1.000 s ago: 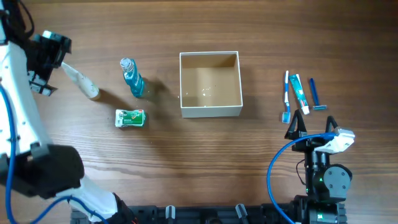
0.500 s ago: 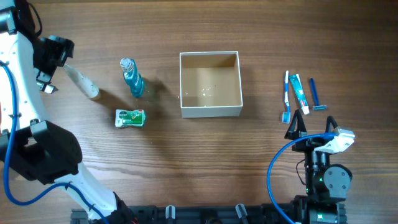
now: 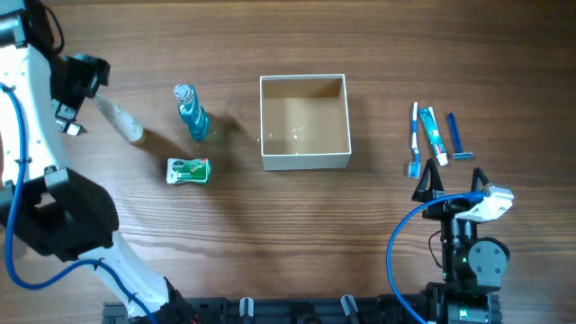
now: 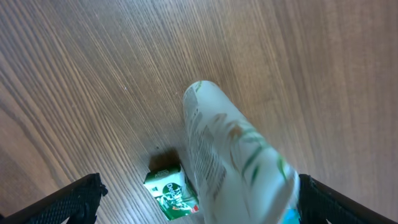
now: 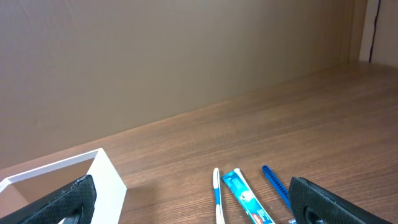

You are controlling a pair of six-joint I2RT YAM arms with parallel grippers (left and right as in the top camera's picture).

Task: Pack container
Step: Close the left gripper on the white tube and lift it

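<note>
Since the white tube (image 4: 224,149) lies between them ungripped, the left fingers (image 4: 74,199) straddle it wide apart, likely to grasp; the right fingers (image 5: 68,199) gape empty; the box (image 3: 304,160) sits mid-bench (image 3: 270,234).

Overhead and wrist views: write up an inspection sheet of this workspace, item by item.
Surface: brown wood-grain table; no damage seen.
Job's things: small square white-walled container with tan inside, nothing in it; left of it a white squeeze tube, blue clear bottle and small green packet; right of it a white-and-blue toothbrush, teal toothpaste tube and blue razor.
Clutter: nothing seen.
Grippers: left gripper open, fingers either side of the white squeeze tube, not clamped; right gripper open, holding nothing.
Cables: left arm's blue cable, right arm's blue cable; neither touches the items.
Surroundings: plain brown wall behind the table.
</note>
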